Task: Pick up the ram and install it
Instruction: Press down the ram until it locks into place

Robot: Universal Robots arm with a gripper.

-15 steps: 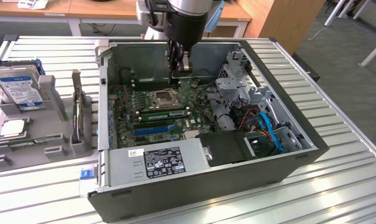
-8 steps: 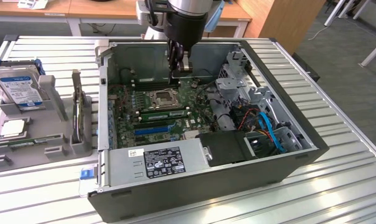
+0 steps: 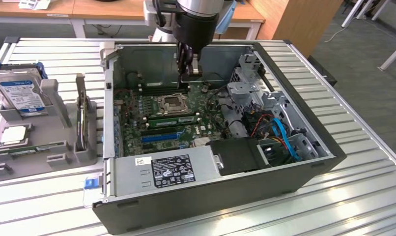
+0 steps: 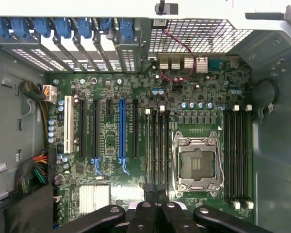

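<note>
The ram appears seated on edge in a black motherboard slot just beside the CPU socket, its long axis running left to right in the exterior view. It is enclosed by the open computer case. The gripper, fingers pressed together, is raised above it, while 1 hard drive is held in the gray tray outside.

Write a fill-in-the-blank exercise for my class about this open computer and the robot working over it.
1. The gripper hangs inside the open computer case, above the green ____.
2. The processor socket on that board is ____.
3. The one long expansion slot set between black ones is coloured ____.
4. The hard drive stands in a grey holder at the exterior view's ____ of the case.
Missing words: motherboard; empty; blue; left.
</note>
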